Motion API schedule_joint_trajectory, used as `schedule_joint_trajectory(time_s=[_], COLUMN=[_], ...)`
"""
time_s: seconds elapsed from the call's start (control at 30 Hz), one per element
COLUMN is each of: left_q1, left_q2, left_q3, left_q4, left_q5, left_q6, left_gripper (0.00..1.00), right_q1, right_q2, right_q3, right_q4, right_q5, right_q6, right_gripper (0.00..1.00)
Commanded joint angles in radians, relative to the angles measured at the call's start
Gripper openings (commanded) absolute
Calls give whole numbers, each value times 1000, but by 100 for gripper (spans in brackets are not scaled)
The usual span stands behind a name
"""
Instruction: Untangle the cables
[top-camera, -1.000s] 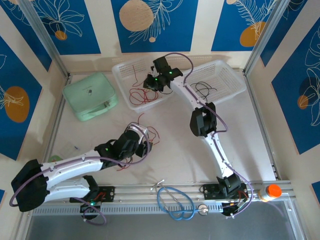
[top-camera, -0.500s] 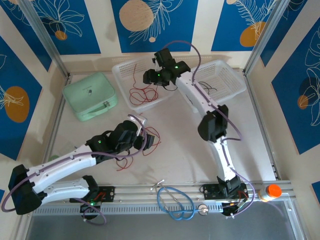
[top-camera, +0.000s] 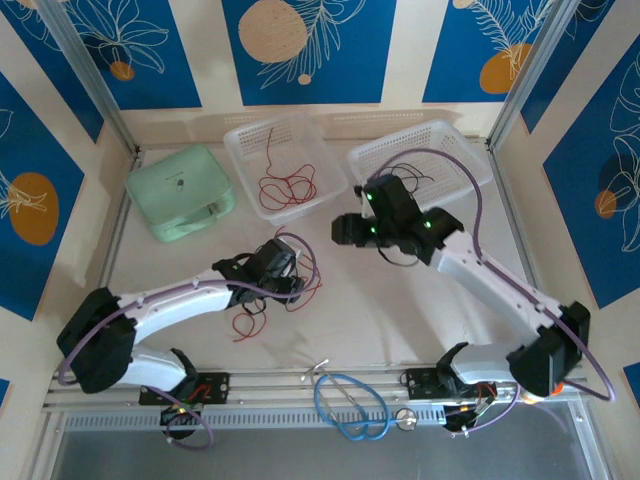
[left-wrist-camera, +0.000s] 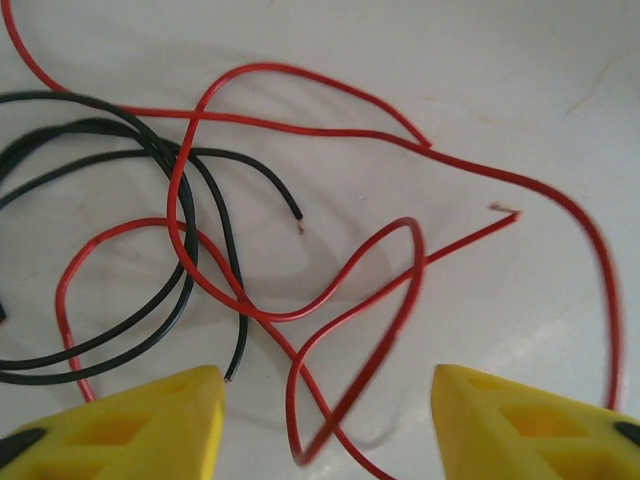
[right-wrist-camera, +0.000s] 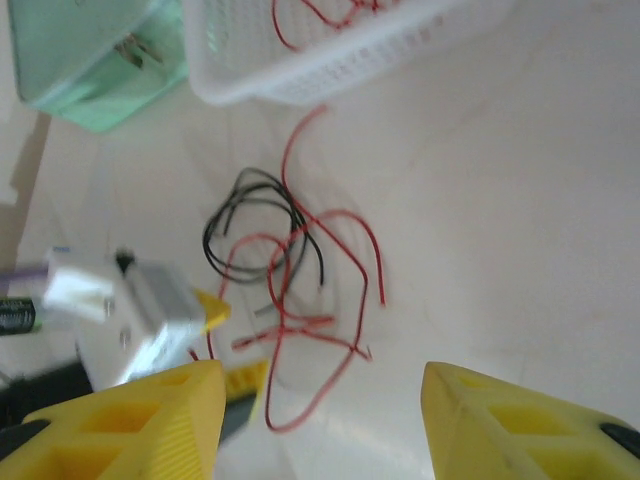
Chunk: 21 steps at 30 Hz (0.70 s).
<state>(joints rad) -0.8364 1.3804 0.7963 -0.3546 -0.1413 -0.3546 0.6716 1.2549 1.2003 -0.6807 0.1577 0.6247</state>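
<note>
— Now, the overhead view, item by item?

— I log the left gripper (top-camera: 290, 280) low over the tangle of thin red and black cables (top-camera: 252, 315) on the white tabletop (top-camera: 380, 300); I cannot tell its jaw gap from there. The right gripper (top-camera: 345, 232) hangs nearby, apart from the tangle. A loose red cable (top-camera: 285, 185) lies in the left white mesh basket (top-camera: 245, 140), a black cable (top-camera: 408, 176) in the right white mesh basket (top-camera: 470, 160).

— Left wrist?

— Yellow fingers (left-wrist-camera: 150, 420) stand well apart. A red loop (left-wrist-camera: 350, 300) lies flat between them, unpinched, and black strands (left-wrist-camera: 190, 250) cross it at left.

— Right wrist?

— Jaws wide, nothing held, above the tangle. A mint-green hard case (right-wrist-camera: 90, 60) sits upper left.
</note>
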Motion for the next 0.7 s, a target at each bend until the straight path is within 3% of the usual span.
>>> schedule_joint_trajectory(time_s=[0.0,0.17,0.43,0.67], left_q1=[15,15,8,-6], left_q2=[56,66,-105,-164], left_q3=[-2,13,173,430], left_q4=[39,59,-112,-354], left_q5=[28,45,23,9], left_q6=[46,50,42,26], left_gripper=[46,1,0,0], right_q1=[11,9,24,125], right_q2=[-113,-234,-353,-365], right_q3=[-89,-165,-318,-509], right_q4=[19,-15,2,291], right_q5=[21,52,-10,-122], right_q6=[79,118,210,401], right_gripper=[54,53,52,62])
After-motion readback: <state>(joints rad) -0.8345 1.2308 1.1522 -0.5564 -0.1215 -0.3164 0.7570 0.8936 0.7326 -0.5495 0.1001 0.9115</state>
